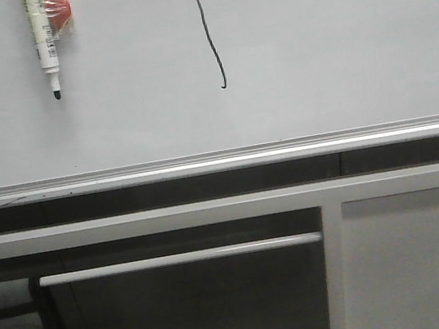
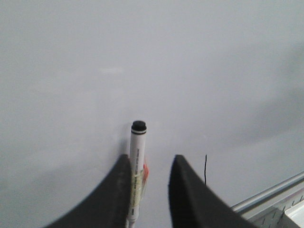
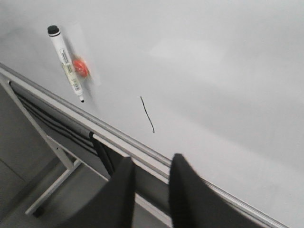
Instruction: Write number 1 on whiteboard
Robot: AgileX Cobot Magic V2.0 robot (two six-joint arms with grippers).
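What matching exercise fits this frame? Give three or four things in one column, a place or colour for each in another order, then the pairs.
Things:
1. number 1
2. marker
3. silver rail
4. panel with slots

Descriptions:
A. lower right of the front view
B. thin black stroke on the whiteboard
C. runs along the board's lower edge
D. white body, black tip pointing down, on the board left of the stroke

Pairs: 1-B, 2-D, 3-C, 4-A

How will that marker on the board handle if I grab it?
The marker looks like a rigid, light plastic tube. Its smooth round barrel may slip or roll. The orange piece beside it probably holds it to the whiteboard, so expect slight resistance.
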